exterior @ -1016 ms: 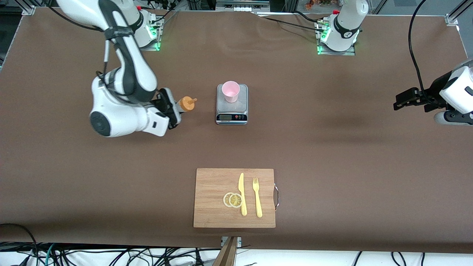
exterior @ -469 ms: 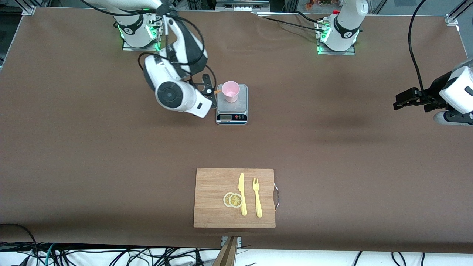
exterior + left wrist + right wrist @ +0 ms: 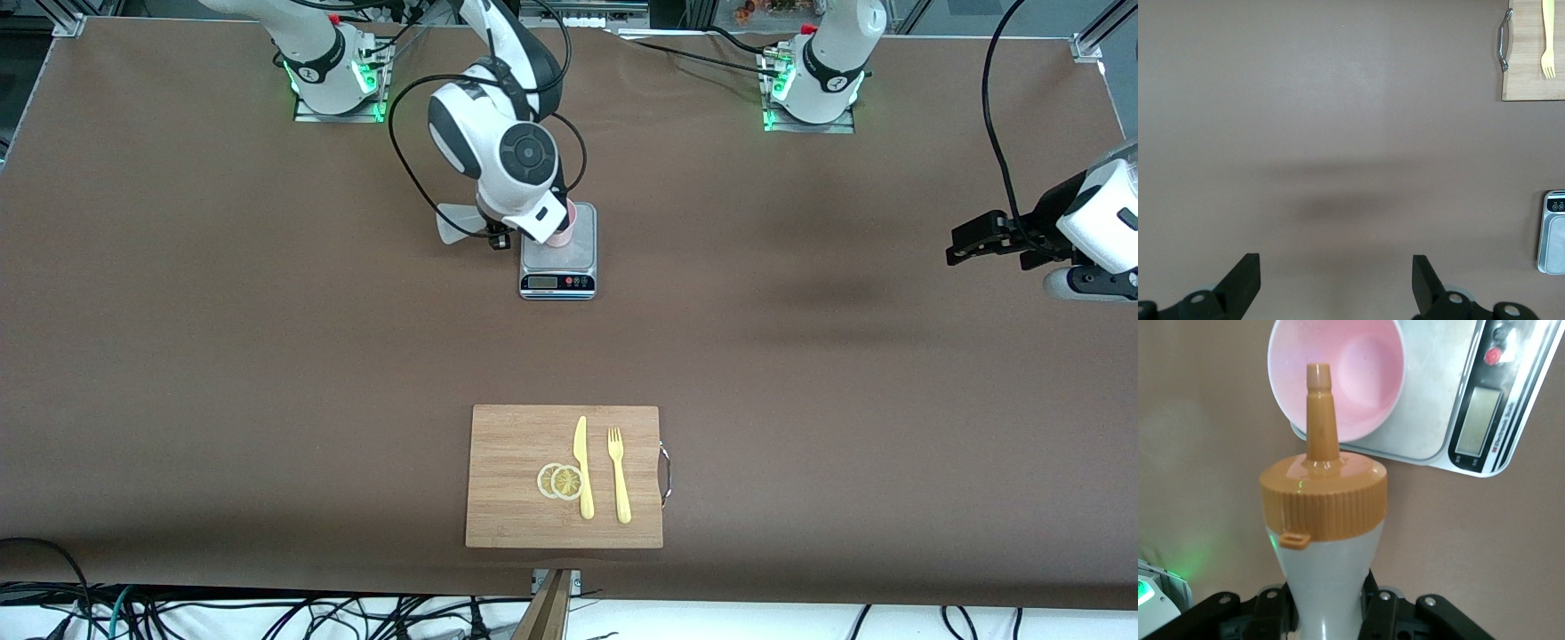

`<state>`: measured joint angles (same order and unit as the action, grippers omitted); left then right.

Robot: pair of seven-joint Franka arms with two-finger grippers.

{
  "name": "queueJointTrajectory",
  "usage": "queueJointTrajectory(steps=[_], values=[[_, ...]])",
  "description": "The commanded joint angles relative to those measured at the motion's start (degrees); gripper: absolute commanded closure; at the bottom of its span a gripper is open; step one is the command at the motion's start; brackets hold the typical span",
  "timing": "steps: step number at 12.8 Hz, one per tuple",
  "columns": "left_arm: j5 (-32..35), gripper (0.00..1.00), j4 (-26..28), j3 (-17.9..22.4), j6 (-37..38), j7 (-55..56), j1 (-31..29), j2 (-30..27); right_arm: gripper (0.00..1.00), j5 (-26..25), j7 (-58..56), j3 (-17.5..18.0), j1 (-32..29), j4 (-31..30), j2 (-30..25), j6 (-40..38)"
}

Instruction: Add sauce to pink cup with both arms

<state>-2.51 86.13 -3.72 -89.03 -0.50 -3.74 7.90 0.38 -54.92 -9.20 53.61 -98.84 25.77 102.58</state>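
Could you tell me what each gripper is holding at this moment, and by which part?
The right gripper holds the sauce bottle by its whitish body, nozzle aimed at the pink cup. The left gripper is open, holding nothing.

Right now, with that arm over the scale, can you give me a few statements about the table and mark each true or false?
1. The right hand is shut on the sauce bottle. True.
2. The pink cup stands on the cutting board. False: it stands on the scale.
3. The left hand holds a fork. False: it is open and empty, waiting over bare table at its own end.
4. The bottle's nozzle points toward the cup. True.
5. The lemon slices lie on the board. True.
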Motion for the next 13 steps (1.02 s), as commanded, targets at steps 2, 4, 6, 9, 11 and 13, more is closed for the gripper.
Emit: queueJointTrajectory(steps=[2, 4, 6, 9, 11, 13], values=[[0.5, 0.00, -1.4, 0.0, 0.9, -0.9, 0.1, 0.5, 0.83, -7.5, 10.9, -0.4, 3.7, -2.2, -2.1, -1.8], [0.5, 0.00, -1.4, 0.0, 0.9, -0.9, 0.1, 0.5, 0.83, -10.0, 15.4, -0.4, 5.9, -2.1, -2.1, -3.2], [0.5, 0.00, -1.4, 0.1, 0.9, -0.9, 0.1, 0.5, 0.83, -12.0, 17.7, -0.4, 6.8, -2.1, -2.1, -4.3], [0.5, 0.00, -1.4, 0.1, 0.9, -0.9, 0.1, 0.5, 0.83, -13.0, 19.3, -0.4, 7.6, -1.7, -2.1, -5.5], [0.5, 0.00, -1.4, 0.0, 0.9, -0.9, 0.1, 0.5, 0.83, -13.3, 19.5, -0.4, 7.6, -1.4, -2.1, -6.1], [0.5, 0.00, -1.4, 0.1, 0.9, -0.9, 0.1, 0.5, 0.83, -13.3, 19.5, -0.4, 7.6, -1.3, -2.2, -6.2]])
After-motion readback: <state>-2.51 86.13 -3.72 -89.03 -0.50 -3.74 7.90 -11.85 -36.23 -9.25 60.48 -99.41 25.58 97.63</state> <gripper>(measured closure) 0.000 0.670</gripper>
